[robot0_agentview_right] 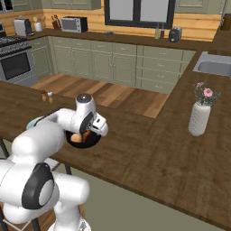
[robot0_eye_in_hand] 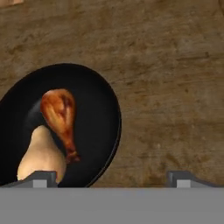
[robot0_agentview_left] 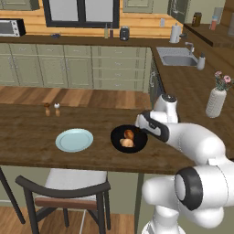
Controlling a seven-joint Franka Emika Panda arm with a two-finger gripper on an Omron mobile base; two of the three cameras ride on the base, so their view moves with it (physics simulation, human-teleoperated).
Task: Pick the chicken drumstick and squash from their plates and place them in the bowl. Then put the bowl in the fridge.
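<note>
Working from left to right in the hand view, you have the black bowl (robot0_eye_in_hand: 94, 113) on the wooden counter (robot0_eye_in_hand: 166, 65), filling the frame from about 7 to 10 o'clock, with the squash (robot0_eye_in_hand: 41, 155) lying at the 7 o'clock side of its well and the chicken drumstick (robot0_eye_in_hand: 59, 114) touching it, bone end pointing toward 5 o'clock. Both foods are in, so what remains, by my reading, is carrying the bowl to the fridge. The gripper (robot0_eye_in_hand: 111, 177) sits at 6 o'clock with its fingertips spread wide and nothing between them, one tip over the bowl's edge, the other over bare wood. Expect the bowl to be rigid, glossy and slippery, and heavier with its loose load; pinch the rim (robot0_eye_in_hand: 117, 131) at the side nearest you, one finger inside the wall, and keep it level.
</note>
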